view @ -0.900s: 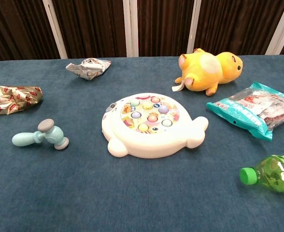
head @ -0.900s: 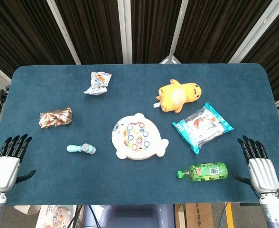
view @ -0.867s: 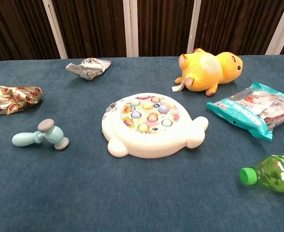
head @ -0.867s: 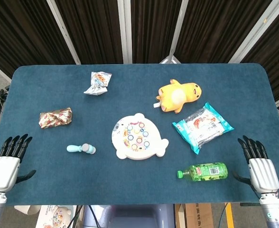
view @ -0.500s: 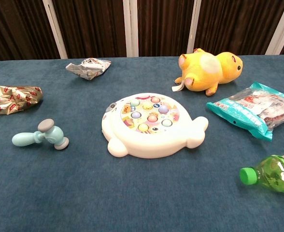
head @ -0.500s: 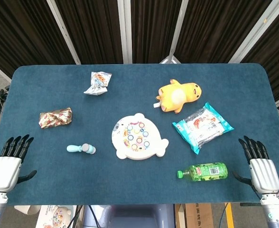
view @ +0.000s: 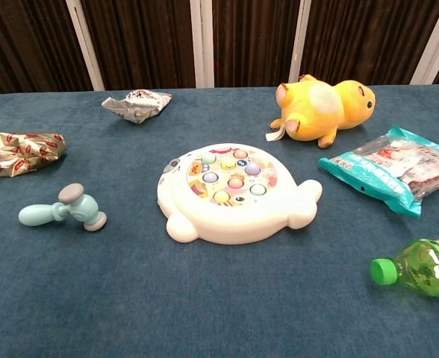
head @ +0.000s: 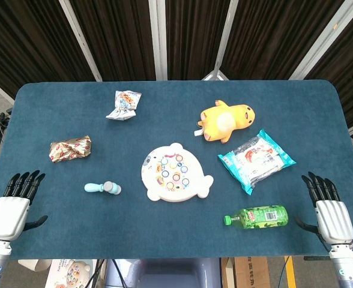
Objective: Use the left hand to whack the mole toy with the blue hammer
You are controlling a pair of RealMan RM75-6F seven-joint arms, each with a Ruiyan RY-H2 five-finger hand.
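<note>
The white mole toy, with coloured buttons on top, lies in the middle of the blue table. To its left lies the light blue hammer, handle pointing left. My left hand hovers at the table's near left corner, fingers straight and apart, holding nothing, well left of the hammer. At the near right corner my right hand is likewise open and empty. Neither hand shows in the chest view.
A crumpled red-and-gold wrapper lies behind the hammer, and a silver snack bag further back. A yellow plush, a teal snack packet and a green bottle lie on the right side.
My left hand is still in about the same place. Everything else is as before.
</note>
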